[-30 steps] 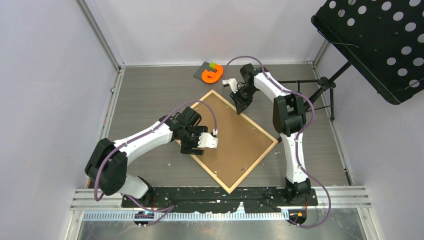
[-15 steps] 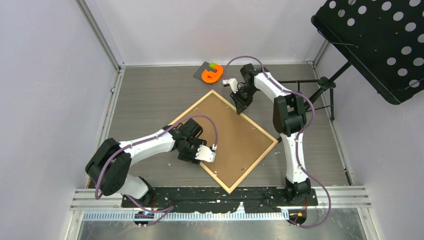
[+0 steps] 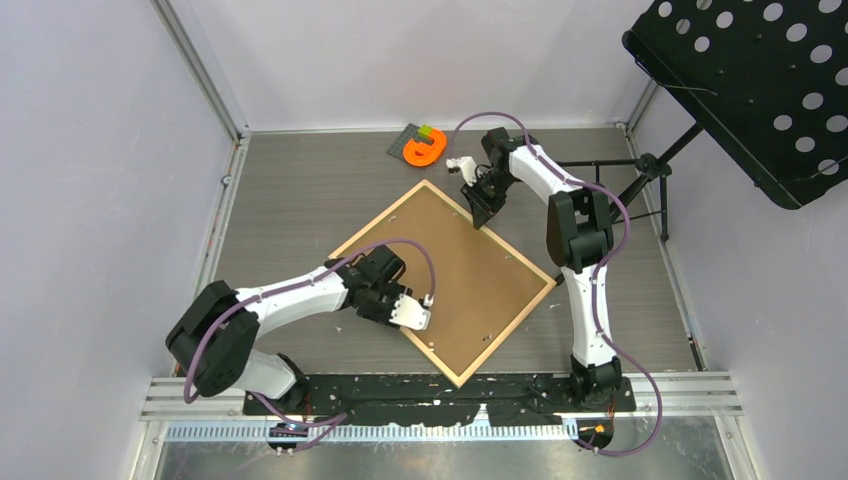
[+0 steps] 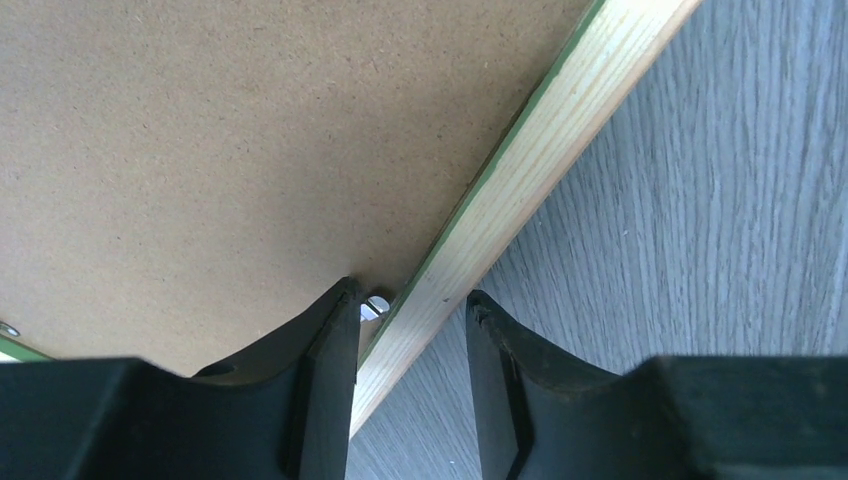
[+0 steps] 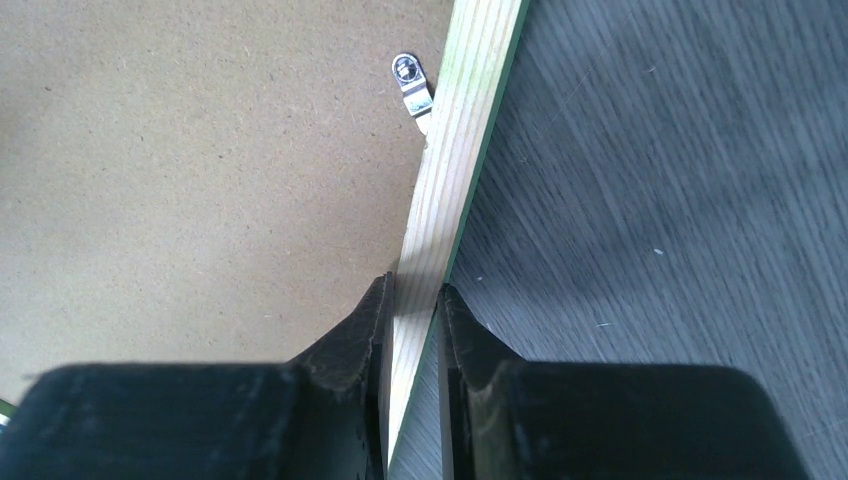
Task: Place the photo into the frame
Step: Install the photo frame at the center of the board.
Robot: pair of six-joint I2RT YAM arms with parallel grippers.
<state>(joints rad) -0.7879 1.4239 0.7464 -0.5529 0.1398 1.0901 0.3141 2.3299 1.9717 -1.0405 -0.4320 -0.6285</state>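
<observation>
From above, the frame [image 3: 508, 334] lies flat on the table [image 3: 300, 190], skewed like a diamond, pale wood face up, with the brown backing board [image 3: 470, 270] filling it. My left gripper [image 3: 412, 318] is at the near-left rail and my right gripper [image 3: 484, 212] at the far-right rail. The photo shows nowhere; my guess is that it sits under the board, but I cannot confirm it.

In the left wrist view, my fingers [image 4: 335, 380] straddle the rail at a narrow spread, one over the board and one over the table. There is a gap on the outer side, so nothing is clamped yet. A small metal tab [image 4: 377, 305] sits right at the tip of the inner finger.

In the right wrist view, my fingers [image 5: 365, 335] are pinched on the rail with no gap on either side, so that hand holds the frame. A turn clip [image 5: 410, 75] lies further along, pointing from the board to the rail.

I judge the step in hand to be getting a second hold on the frame so both arms can move it together. To do it well, I should close the left pads squarely on the wood (not on the tab, which could skid). Then I should match the two arms' motion so the thin rails do not twist or let the board slip out.
</observation>
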